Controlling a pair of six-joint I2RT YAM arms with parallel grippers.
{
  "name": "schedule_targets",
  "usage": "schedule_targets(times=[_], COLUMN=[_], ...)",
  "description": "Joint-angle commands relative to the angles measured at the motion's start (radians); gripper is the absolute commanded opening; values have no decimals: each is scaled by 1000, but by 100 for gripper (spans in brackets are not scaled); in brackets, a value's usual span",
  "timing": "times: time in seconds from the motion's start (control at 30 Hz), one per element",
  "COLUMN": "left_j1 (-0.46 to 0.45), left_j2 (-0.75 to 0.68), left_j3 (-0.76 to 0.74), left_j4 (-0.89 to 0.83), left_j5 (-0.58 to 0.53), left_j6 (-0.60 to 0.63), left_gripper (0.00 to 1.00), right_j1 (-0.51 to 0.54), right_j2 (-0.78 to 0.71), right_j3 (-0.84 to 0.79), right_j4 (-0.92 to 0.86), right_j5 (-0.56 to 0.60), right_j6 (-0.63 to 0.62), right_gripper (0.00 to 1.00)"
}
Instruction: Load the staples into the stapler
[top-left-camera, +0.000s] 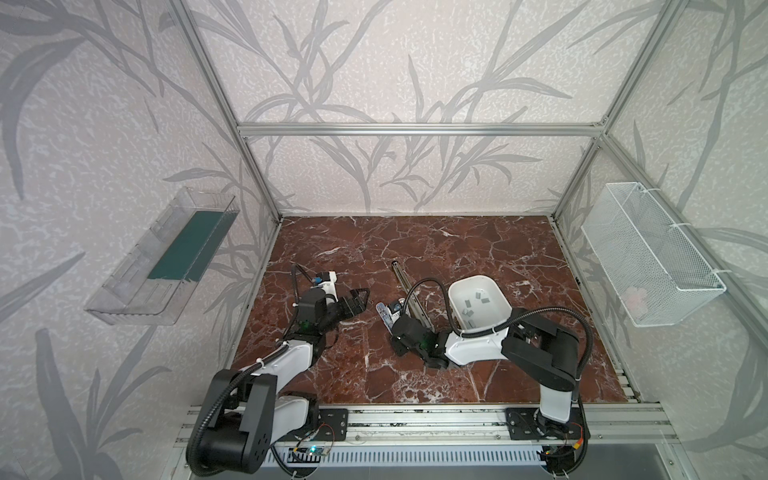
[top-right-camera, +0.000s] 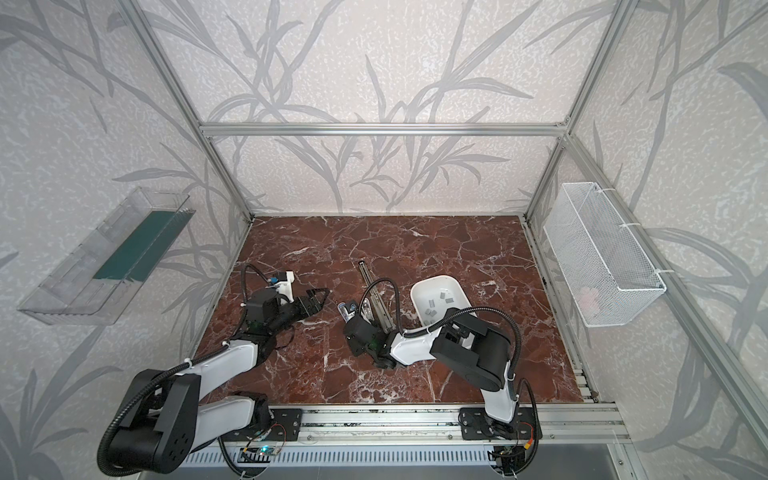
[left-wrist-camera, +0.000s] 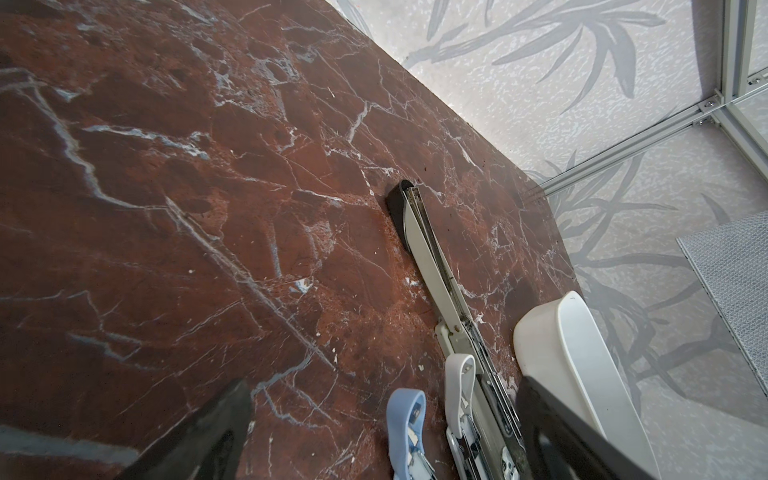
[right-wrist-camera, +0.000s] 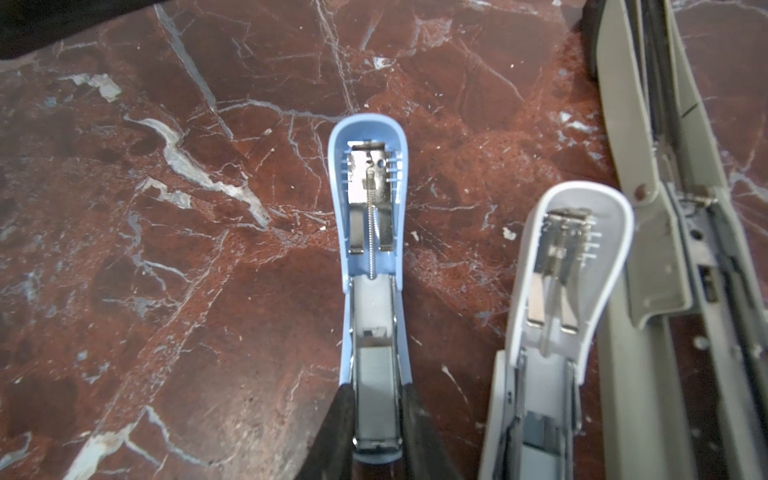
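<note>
Right pincer (right-wrist-camera: 377, 415) pinches the blue stapler (right-wrist-camera: 371, 291) across its tray, one finger on each side. The stapler lies hinged open on the table (top-left-camera: 415, 249), near centre. A grey staple strip (right-wrist-camera: 376, 374) sits in its tray. Loose staples (top-left-camera: 484, 298) lie in the white bin (top-left-camera: 467, 286) to the right. The white stapler (right-wrist-camera: 582, 257) and long grey stapler (right-wrist-camera: 648, 270), both open, lie between. Left pincer (top-left-camera: 365, 299) is spread and empty, over the table to the left.

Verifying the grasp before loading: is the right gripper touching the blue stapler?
Touching. The right wrist view shows the black fingers of the right gripper pressed against both sides of the open blue stapler at its base, with no gap visible.
</note>
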Motion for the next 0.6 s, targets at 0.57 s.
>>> schedule_targets(times=[0.57], left_j1=[-83], left_j2=[291], left_j3=[38], left_j4=[270], left_j5=[125], left_j6=[-11], left_gripper=[65], right_j1=[5], right_j2=[-11], right_j3=[-37], right_j4=[81], right_j5=[-19], right_j6=[-31], right_gripper=[14])
